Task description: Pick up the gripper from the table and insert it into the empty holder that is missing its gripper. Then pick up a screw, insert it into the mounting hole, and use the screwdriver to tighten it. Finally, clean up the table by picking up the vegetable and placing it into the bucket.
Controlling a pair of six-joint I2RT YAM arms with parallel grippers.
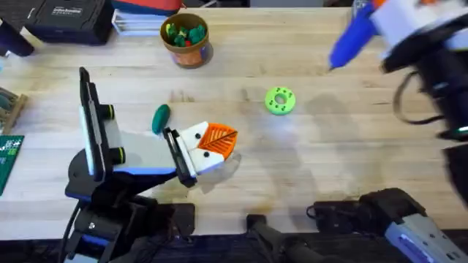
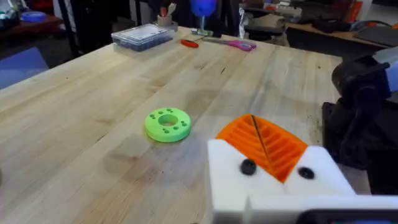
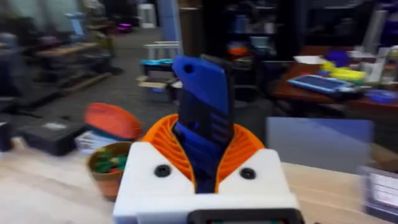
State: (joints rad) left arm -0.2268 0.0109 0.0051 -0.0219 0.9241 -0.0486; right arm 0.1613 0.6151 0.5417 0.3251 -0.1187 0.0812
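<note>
Closest to the arm bases, the left gripper (image 1: 212,146) sits low over the table (image 1: 329,168), its white fingers with orange ribbed pads (image 2: 264,144) pressed together with nothing between them. In its wrist view only a thin dark line separates the two pads, so I'd call it closed and empty. The vegetable (image 1: 161,118) lies on the wood just beside that gripper, on its far side, and hasn't been picked up.

A bit farther out from the left gripper, toward the right arm's side, is the lime-green disc with holes (image 1: 280,100), flat on the table and well apart from everything else.

Farther again, the right gripper (image 3: 202,168) is up in the air past the disc, clamped on the screwdriver (image 1: 353,38). The wrist view shows the blue body (image 3: 204,118) wedged upright between its orange pads. The bucket (image 1: 186,40) stands at the far edge, straight back from the left gripper, already holding some colourful toy bits.

My read is that the screwdriving part looks to be still to come. I can't make out a separate holder or any screw from here, so I'm not sure. Next the screwdriver has to go over to the left gripper and tighten the screw, then a gripper has to open, drop over the vegetable and carry it back to the bucket.
</note>
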